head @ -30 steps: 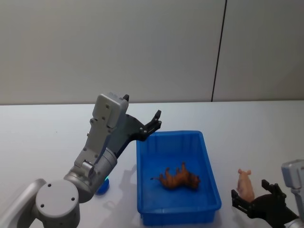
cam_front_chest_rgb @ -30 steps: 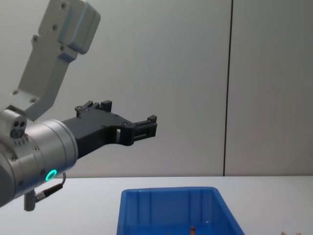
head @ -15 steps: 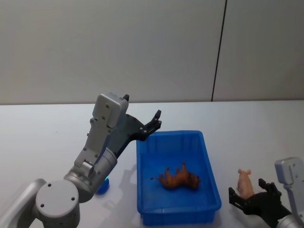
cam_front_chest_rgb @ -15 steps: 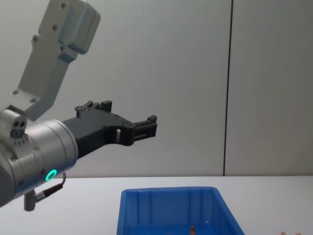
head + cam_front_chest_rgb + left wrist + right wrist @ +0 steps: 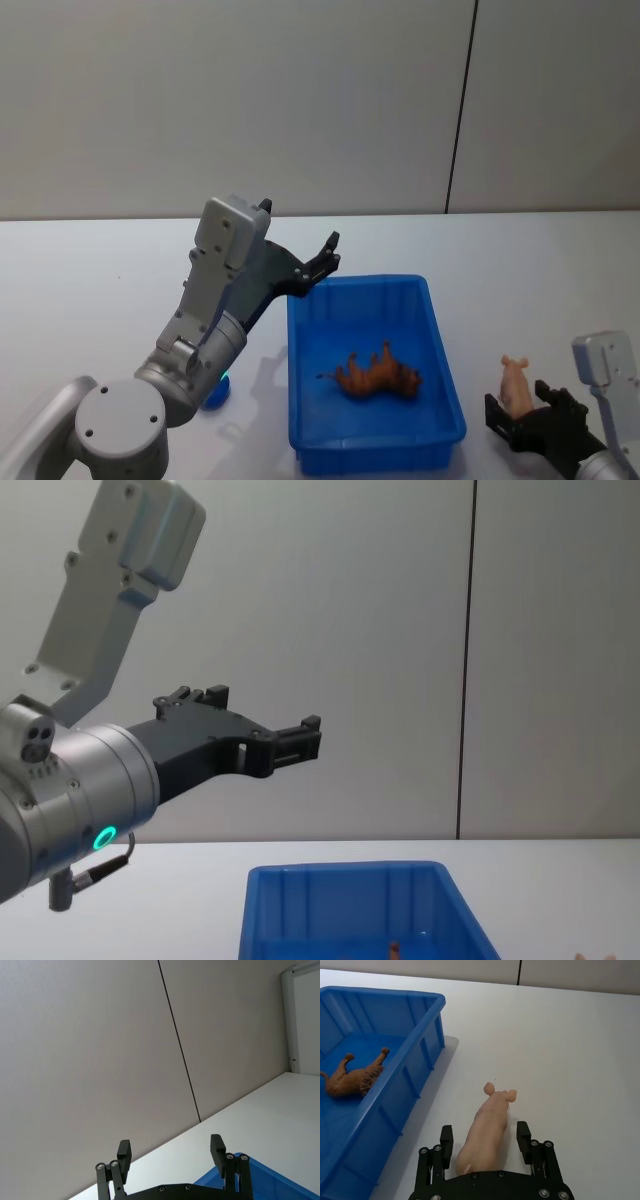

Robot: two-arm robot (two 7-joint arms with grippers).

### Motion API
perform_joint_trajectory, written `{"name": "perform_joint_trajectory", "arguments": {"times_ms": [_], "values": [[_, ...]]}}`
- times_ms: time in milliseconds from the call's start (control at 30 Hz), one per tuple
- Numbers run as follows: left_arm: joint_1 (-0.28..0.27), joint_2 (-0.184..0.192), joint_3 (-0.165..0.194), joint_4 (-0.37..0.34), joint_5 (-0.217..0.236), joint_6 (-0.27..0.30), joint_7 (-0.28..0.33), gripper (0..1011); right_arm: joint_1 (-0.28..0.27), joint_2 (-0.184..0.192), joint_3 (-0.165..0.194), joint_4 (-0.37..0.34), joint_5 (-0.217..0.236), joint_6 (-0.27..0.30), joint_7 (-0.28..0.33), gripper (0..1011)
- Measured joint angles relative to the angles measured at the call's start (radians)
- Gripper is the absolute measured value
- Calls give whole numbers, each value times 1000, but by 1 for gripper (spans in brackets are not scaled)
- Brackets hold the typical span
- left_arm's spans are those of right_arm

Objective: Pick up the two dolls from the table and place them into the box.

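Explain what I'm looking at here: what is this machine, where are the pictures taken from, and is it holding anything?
It is a robot with two arms, each ending in a two-fingered gripper. One camera sits on its head, one on its chest, one on each wrist. On the white table stands a blue box with a brown toy animal lying inside. A pink pig is on the table beside the box. The right gripper is low, its open fingers either side of the pig, not squeezing it. The left gripper hangs open in the air near the box's far left corner, holding nothing.
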Motion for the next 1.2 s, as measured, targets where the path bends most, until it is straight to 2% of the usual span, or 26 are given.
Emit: {"name": "perform_joint_trajectory", "arguments": {"times_ms": [467, 900, 1200], "values": [[0, 0, 0, 0, 0, 0, 0, 1002, 9, -6, -1, 14, 1, 3, -2, 387], [0, 0, 0, 0, 0, 0, 0, 1001, 8, -5, 2, 14, 5, -15, -1, 375], [0, 0, 0, 0, 0, 0, 0, 1002, 7, -1, 11, -7, 6, -81, -2, 375]]}}
